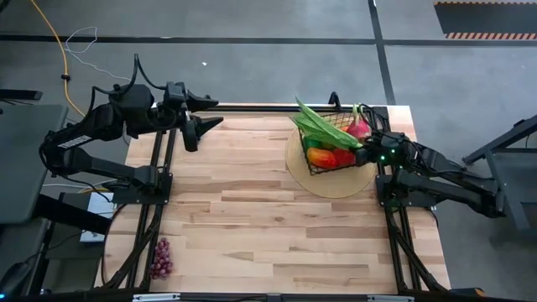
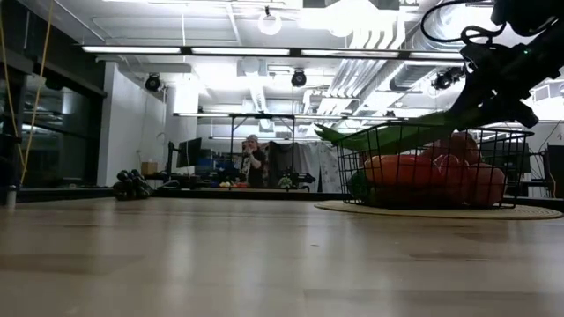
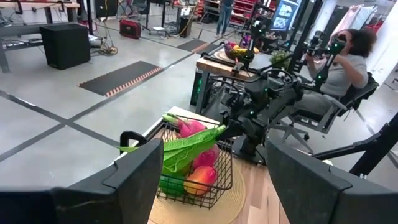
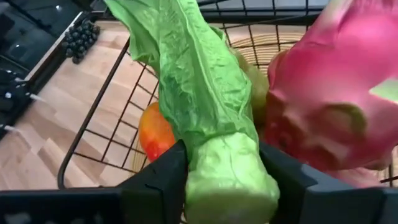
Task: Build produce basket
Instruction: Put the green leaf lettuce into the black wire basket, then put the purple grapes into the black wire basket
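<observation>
Behind our wooden table [image 1: 268, 218] stretches a workshop where a seated person [image 3: 346, 59] works. We find the basket [image 1: 334, 144] on its round tan mat [image 1: 336, 180] near the far right corner. Our right gripper [image 4: 227, 177] pinches the leafy green vegetable [image 4: 193, 81] over it, beside the dragon fruit [image 4: 323, 106]. Our left gripper [image 1: 204, 126] hovers spread, empty. Grapes [image 1: 160, 257] lie at the near left.

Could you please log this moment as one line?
right claw: gripping leafy green over basket | left claw: open, idle | grapes: on table
</observation>
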You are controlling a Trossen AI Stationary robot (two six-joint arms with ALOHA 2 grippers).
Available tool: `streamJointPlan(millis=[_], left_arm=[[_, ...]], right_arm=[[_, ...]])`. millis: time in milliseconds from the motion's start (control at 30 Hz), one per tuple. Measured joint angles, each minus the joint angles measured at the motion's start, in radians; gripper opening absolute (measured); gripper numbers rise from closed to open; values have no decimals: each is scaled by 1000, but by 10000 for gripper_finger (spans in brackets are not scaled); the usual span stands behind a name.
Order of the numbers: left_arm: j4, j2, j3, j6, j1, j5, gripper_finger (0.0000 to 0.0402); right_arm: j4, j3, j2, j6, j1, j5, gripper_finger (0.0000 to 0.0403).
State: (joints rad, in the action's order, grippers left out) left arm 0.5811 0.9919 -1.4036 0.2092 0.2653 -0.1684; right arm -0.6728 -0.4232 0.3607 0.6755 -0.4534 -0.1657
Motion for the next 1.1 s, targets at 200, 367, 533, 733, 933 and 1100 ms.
streamJointPlan(millis=[200, 367, 533, 733, 933, 1100], left_arm=[[1, 3, 0, -2, 0, 0, 271], [1, 3, 0, -2, 0, 1, 271], [3, 3, 0, -2, 0, 1, 271], [9, -9, 0, -17, 0, 16, 271], [-10, -17, 32, -71, 0, 60, 271], [-291, -52, 249, -20, 1, 91, 271]], right_arm=[[-88, -61, 15, -4, 0, 44, 231], [-288, -184, 51, -52, 0, 10, 293], [-290, -314, 60, -55, 0, -17, 311], [92, -387, 60, -55, 15, 101, 311], [638, -315, 133, -104, 62, 254, 311], [790, -312, 279, -199, 108, 298, 311]])
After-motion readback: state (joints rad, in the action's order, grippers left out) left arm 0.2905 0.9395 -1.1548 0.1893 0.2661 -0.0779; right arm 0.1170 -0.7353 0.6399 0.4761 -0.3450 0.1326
